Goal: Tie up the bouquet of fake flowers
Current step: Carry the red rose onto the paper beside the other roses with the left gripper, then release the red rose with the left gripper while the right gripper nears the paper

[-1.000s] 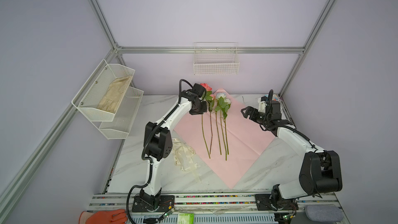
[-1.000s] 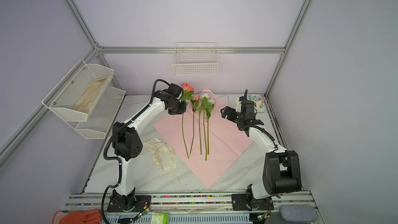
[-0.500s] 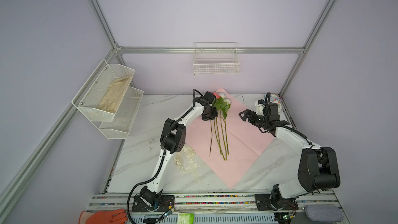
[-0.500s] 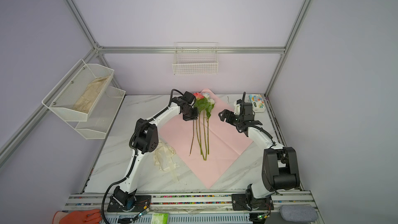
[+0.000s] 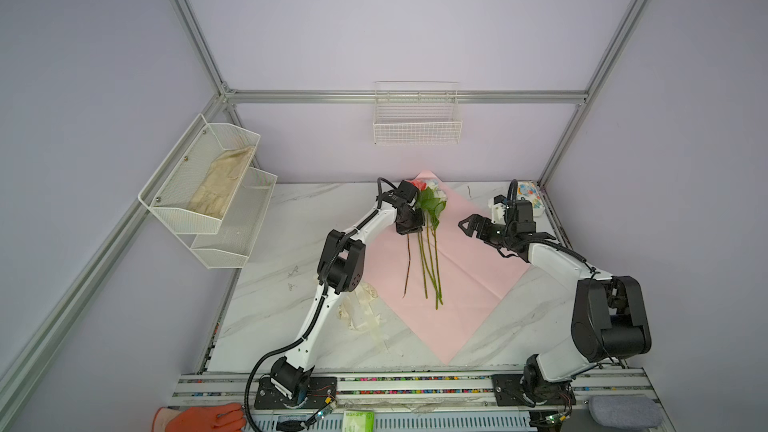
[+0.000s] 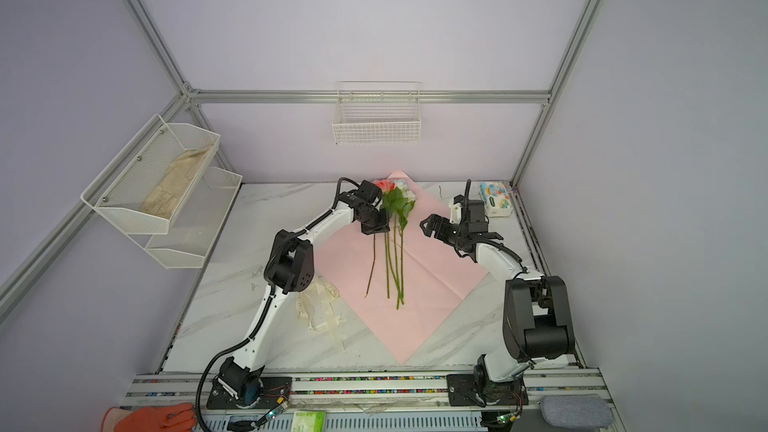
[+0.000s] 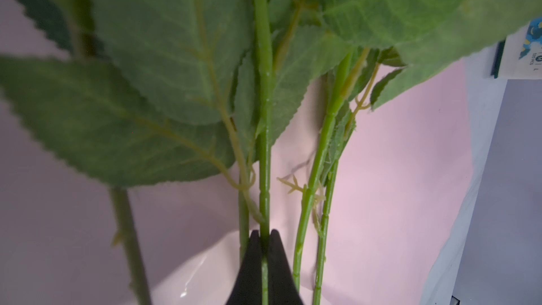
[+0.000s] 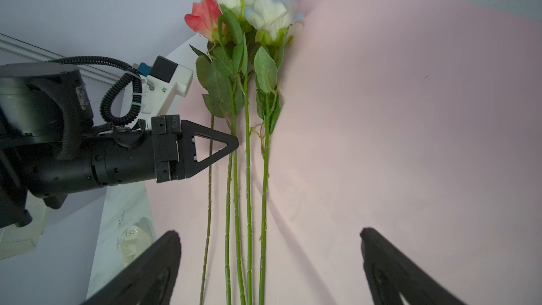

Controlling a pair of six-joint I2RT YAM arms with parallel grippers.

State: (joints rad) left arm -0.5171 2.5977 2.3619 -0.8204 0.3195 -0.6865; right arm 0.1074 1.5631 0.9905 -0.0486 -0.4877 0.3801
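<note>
Over the pink paper (image 5: 478,284) my left gripper (image 7: 264,233) pinches one bouquet stem (image 7: 264,171), right gripper (image 8: 269,231) gapes empty; tugging could scatter others.

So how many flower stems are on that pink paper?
5, side by side on the pink paper: a thin dark stem outermost, then green: second stem, third stem (pinched in the left gripper), fourth stem, fifth stem. Leaves may hide more.

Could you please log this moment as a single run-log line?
left gripper: shut on one stem of bouquet of fake flowers | right gripper: open, empty | bouquet: lying on pink paper, untied
</note>
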